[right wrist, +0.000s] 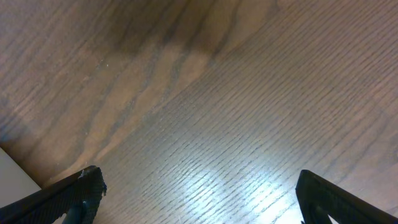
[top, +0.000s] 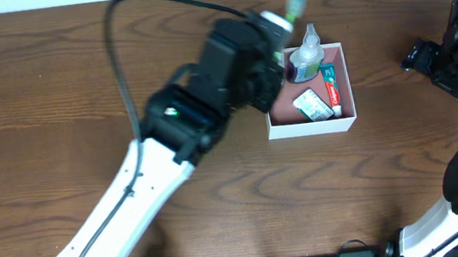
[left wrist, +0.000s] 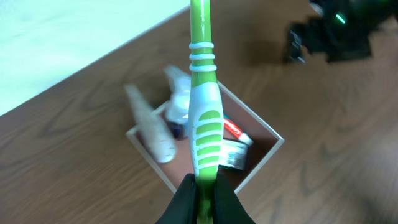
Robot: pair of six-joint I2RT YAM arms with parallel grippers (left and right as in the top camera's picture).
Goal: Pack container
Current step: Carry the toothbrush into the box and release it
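Observation:
The container (top: 346,122) is a square white box with a pink inside at the table's upper middle; it also shows in the left wrist view (left wrist: 271,152). It holds a clear bottle (top: 308,50), a toothpaste tube (top: 330,83) and a small packet (top: 312,104). My left gripper (left wrist: 204,196) is shut on a green and white toothbrush (left wrist: 204,118), holding it above the container's left side. The brush end (top: 296,0) sticks out past the container's far edge. My right gripper (right wrist: 199,193) is open and empty over bare wood at the far right (top: 429,58).
The wooden table (top: 78,94) stretches left and in front of the container. A black cable (top: 154,3) loops above the left arm. A pale surface lies beyond the table's far edge (left wrist: 62,37).

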